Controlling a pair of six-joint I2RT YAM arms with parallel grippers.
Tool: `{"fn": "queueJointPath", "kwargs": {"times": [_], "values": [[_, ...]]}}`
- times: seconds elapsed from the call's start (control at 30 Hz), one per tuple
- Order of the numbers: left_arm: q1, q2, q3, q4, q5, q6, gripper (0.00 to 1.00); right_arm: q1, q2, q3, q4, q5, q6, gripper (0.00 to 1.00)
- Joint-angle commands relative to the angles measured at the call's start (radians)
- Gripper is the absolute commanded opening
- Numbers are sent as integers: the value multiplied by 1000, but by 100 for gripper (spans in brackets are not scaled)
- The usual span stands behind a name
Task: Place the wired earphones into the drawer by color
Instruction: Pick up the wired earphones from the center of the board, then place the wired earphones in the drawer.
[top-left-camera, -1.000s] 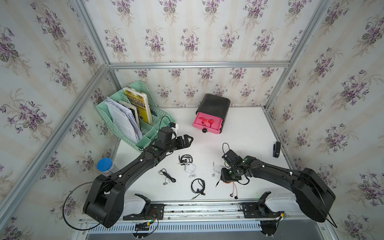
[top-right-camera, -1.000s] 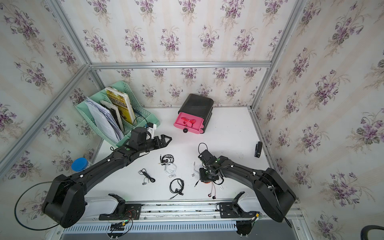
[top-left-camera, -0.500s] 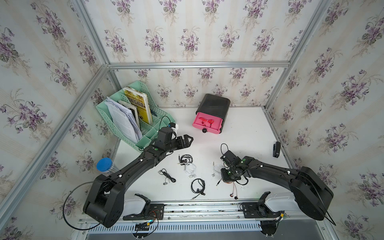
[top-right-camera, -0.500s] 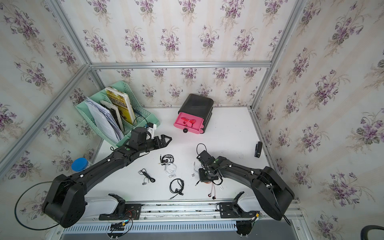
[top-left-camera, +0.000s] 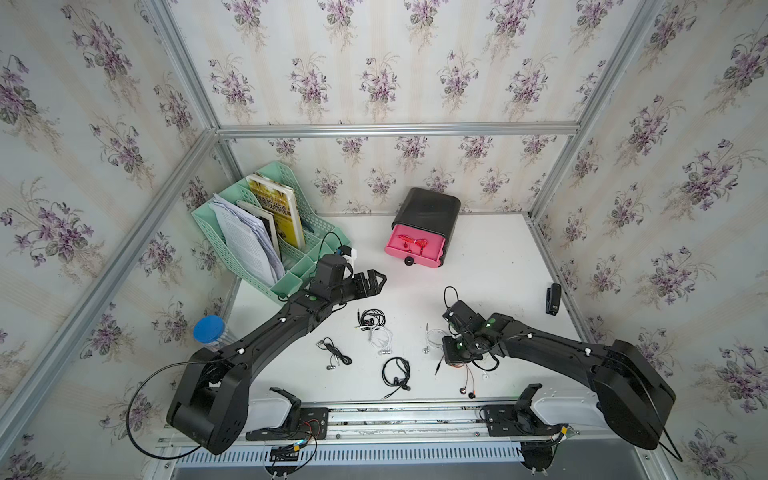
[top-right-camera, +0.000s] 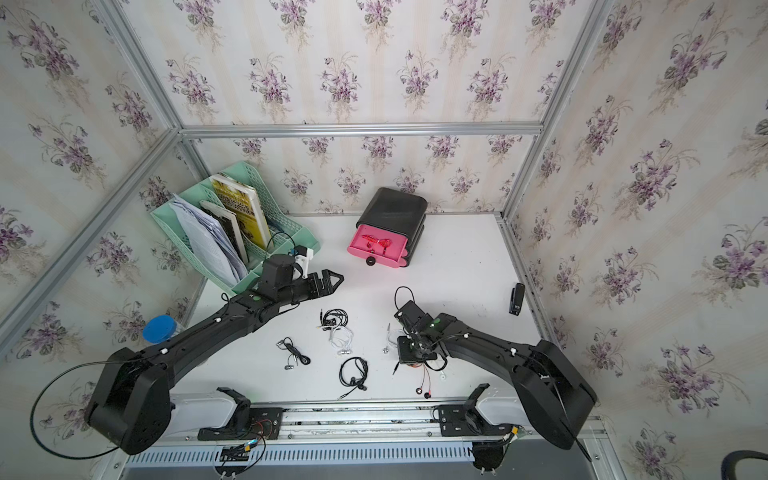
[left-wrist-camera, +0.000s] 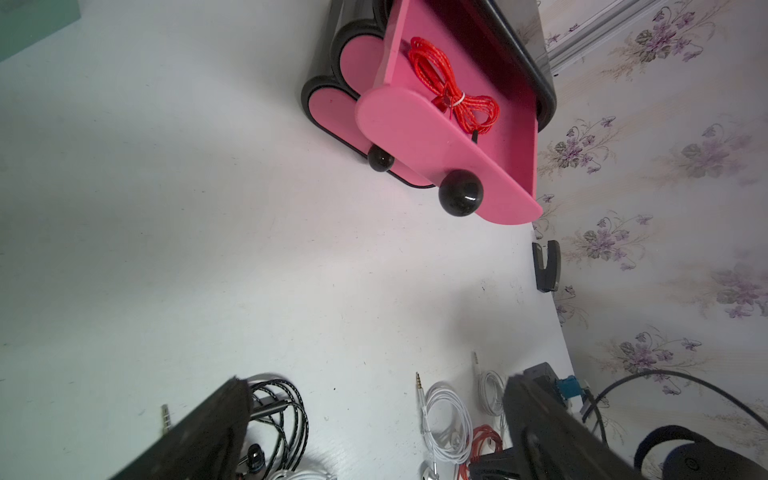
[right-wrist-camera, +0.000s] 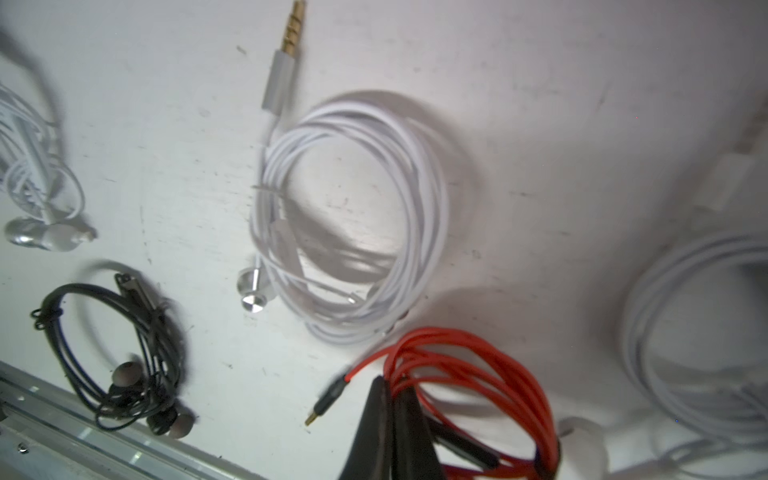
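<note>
The right tool (right-wrist-camera: 388, 399) has closed since a second ago, apparently pinching the red earphones (right-wrist-camera: 478, 365) lying on the table (right-wrist-camera: 540, 124). The left tool (top-left-camera: 376, 279) stays spread near the open drawer (left-wrist-camera: 399, 124).

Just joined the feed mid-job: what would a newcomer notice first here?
The pink drawer stands open at the back of the table with a red earphone coil inside. Near the front edge, the right gripper is shut on another red set, amid loose black earphones and white earphones.
</note>
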Motion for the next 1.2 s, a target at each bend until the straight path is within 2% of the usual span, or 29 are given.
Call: {"fn": "queueJointPath", "kwargs": {"times": [0.0,0.53,0.87,1.17], "values": [[0,-8,-2,0,-6,7,99,0,-34,31,-51,34,16,0],[0,-21,-9,-3,-6,7,99,-2,-183,270,-126,144,-51,0],[-1,-11,-3,0,-6,6,99,-13,-109,502,-100,226,-181,0],[1,-1,11,-1,-39,-12,99,-51,28,708,-40,221,-302,0]]}}
